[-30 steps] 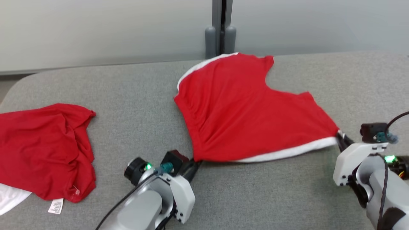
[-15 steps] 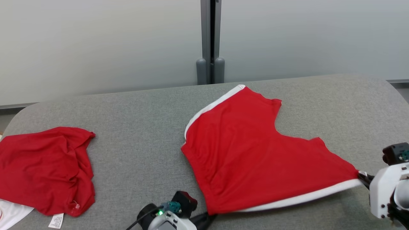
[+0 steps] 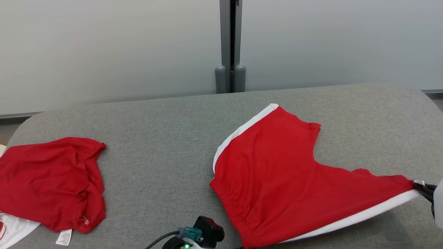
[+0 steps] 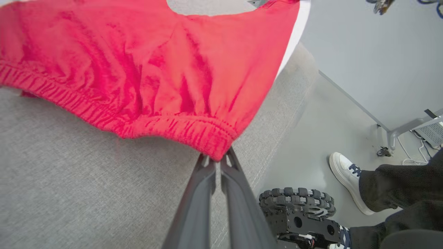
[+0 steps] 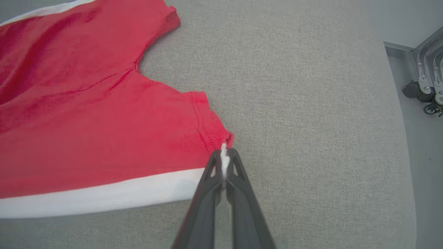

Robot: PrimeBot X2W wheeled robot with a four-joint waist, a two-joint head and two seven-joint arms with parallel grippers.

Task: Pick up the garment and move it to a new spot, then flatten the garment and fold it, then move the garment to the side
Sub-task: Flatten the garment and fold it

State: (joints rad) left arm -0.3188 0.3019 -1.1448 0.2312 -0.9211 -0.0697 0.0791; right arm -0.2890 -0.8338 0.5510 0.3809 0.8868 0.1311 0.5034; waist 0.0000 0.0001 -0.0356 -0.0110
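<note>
The garment [image 3: 283, 180] is a pair of red shorts with white side stripes, spread on the grey table [image 3: 155, 138] right of centre. My left gripper [image 4: 218, 159] is shut on the gathered waistband corner [image 4: 211, 138] at the near edge; its wrist [image 3: 207, 235] pokes up from the bottom of the head view. My right gripper [image 5: 224, 155] is shut on the leg-hem corner, where the white stripe [image 5: 104, 197] ends. In the head view the right gripper [image 3: 424, 187] sits at the far right edge. The cloth [image 5: 86, 121] is pulled taut between the two grips, its near edge slightly raised.
A second red garment [image 3: 52, 183] lies crumpled at the table's left end over a white cloth [image 3: 14, 230]. A grey post [image 3: 230, 45] stands behind the table. Beside the table's near edge are my wheeled base [image 4: 297, 204] and a person's white shoe [image 4: 346, 176].
The head camera tilted up early on. Since then the shorts have slid right and nearer, with both grippers still holding their corners; the crumpled garment stays put.
</note>
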